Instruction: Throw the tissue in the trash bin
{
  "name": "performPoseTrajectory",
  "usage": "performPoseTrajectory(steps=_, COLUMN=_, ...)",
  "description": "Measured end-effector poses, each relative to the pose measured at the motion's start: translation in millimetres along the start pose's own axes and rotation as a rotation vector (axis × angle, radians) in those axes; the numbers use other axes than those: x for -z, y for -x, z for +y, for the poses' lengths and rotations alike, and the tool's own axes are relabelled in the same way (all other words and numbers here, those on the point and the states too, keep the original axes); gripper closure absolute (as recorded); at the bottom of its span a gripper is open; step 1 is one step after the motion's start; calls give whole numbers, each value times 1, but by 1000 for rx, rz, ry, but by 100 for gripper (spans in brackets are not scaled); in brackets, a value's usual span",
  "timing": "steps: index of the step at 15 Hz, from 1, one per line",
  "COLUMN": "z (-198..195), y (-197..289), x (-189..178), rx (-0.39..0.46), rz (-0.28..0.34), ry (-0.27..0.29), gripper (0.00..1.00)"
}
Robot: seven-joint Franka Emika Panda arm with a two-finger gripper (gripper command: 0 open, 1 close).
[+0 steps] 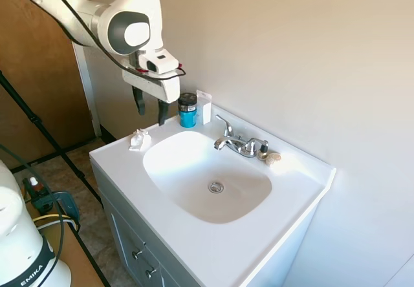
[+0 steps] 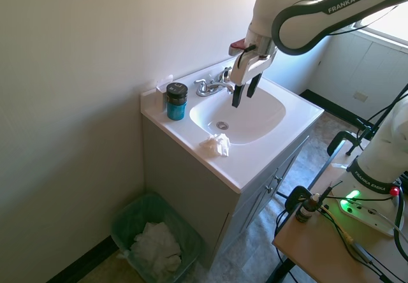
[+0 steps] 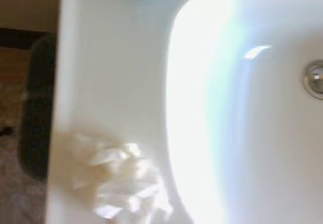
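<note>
One tissue [image 1: 139, 139] lies crumpled on our white bench [image 1: 194, 248] beside the sink basin [image 1: 207, 174]. Our claw [image 1: 149, 110] hangs above, fingers apart, empty. "FRANKA EMIKA" marks the arm. One trash bin [image 2: 156, 238] stands below.

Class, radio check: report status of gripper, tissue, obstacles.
Gripper open, empty, above counter. Tissue on sink rim, untouched. Trash bin on floor beside vanity. Path clear.
</note>
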State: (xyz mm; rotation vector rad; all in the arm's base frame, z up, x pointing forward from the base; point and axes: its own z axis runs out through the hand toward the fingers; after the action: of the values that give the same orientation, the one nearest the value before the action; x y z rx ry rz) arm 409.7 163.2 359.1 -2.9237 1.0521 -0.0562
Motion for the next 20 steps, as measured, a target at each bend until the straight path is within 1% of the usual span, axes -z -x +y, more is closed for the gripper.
performPoseTrajectory(steps=1, z=-15, y=14, x=-11, rx=12, rz=-7, ry=7, gripper=0)
performPoseTrajectory(steps=3, z=-35, y=32, x=-37, rx=25, rz=-12, ry=40, gripper=0)
performPoseTrajectory(steps=5, z=-48, y=34, x=-62, rx=19, rz=-19, ry=68, gripper=0)
performPoseTrajectory(steps=7, z=-55, y=31, x=-78, rx=13, rz=-30, ry=82, gripper=0)
performPoseTrajectory(steps=8, z=-58, y=28, x=-83, rx=9, rz=-31, ry=84, gripper=100)
performPoseTrajectory(steps=13, z=-66, y=20, x=-100, rx=-16, rz=-40, ry=96, gripper=100)
performPoseTrajectory(steps=20, z=-60, y=13, x=-104, rx=-43, rz=-47, ry=104, gripper=100)
